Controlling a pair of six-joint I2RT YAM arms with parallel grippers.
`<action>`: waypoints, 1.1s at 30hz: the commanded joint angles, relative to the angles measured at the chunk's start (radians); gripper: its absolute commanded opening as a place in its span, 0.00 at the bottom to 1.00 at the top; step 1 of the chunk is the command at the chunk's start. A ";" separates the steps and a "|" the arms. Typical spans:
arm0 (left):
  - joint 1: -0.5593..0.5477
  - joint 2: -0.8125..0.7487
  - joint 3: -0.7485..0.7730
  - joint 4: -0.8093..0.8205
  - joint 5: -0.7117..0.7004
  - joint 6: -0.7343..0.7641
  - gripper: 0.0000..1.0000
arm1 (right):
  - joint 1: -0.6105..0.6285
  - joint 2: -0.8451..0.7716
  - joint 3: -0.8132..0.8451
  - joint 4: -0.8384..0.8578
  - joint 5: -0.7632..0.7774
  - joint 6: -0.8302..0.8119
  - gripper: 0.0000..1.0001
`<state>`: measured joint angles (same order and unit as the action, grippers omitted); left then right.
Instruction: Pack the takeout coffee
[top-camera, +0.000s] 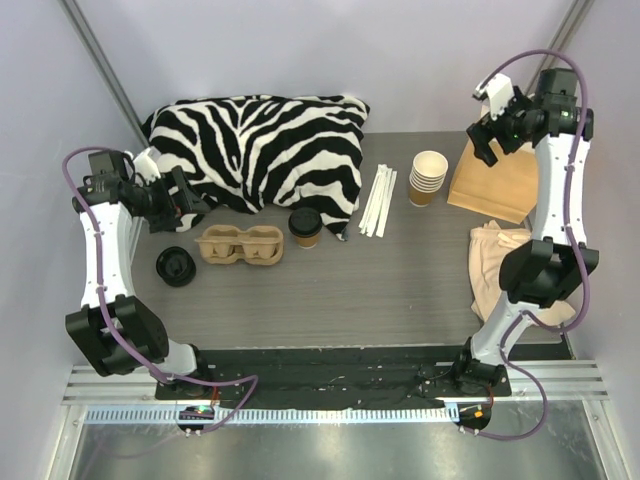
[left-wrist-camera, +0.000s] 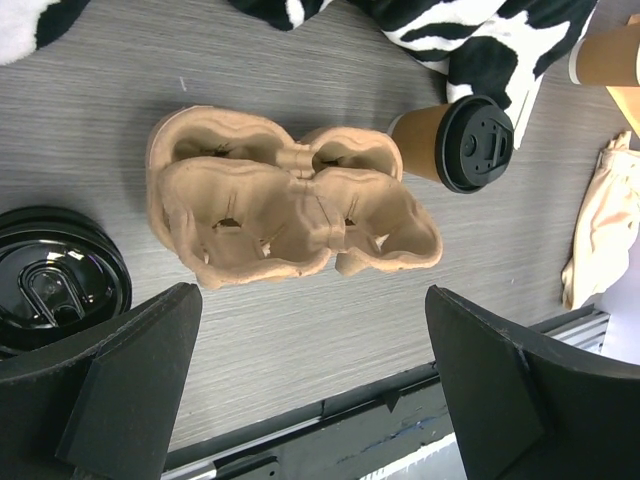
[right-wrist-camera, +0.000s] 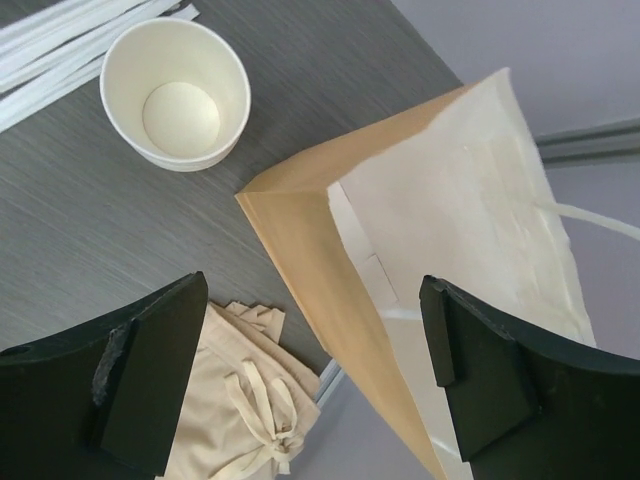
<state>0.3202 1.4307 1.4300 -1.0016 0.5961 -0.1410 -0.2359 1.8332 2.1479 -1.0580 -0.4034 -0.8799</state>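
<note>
The takeout coffee (top-camera: 306, 227), a tan cup with a black lid, stands upright just right of the tan pulp cup carrier (top-camera: 240, 245). In the left wrist view the coffee (left-wrist-camera: 455, 140) is at the upper right and the carrier (left-wrist-camera: 290, 205) is in the centre with its wells empty. My left gripper (top-camera: 188, 203) is open and empty, held above the table left of the carrier (left-wrist-camera: 310, 300). A brown paper bag (top-camera: 497, 180) stands upright at the back right. My right gripper (top-camera: 487, 140) is open and empty above the bag (right-wrist-camera: 430, 230), its jaws straddling the bag's edge (right-wrist-camera: 312, 290).
A zebra-print cloth (top-camera: 260, 145) lies at the back. A stack of lidless cups (top-camera: 428, 178) (right-wrist-camera: 175, 95) stands left of the bag, with white wrapped sticks (top-camera: 379, 200) beside it. A loose black lid (top-camera: 176, 266) (left-wrist-camera: 55, 280) lies near left. A beige drawstring bag (top-camera: 500, 270) (right-wrist-camera: 240, 400) lies on the right.
</note>
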 joint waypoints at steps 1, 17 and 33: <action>-0.003 -0.046 0.004 0.037 0.045 0.012 1.00 | 0.024 0.024 -0.017 -0.014 0.032 -0.132 0.95; -0.001 -0.075 0.026 0.043 0.071 0.009 1.00 | 0.027 -0.032 -0.126 0.059 0.143 -0.335 0.01; -0.003 -0.134 -0.011 0.098 0.113 -0.029 1.00 | 0.151 -0.437 -0.117 -0.023 0.046 -0.430 0.01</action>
<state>0.3202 1.3338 1.4300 -0.9661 0.6594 -0.1444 -0.1692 1.5978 2.0472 -1.0191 -0.2756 -1.2488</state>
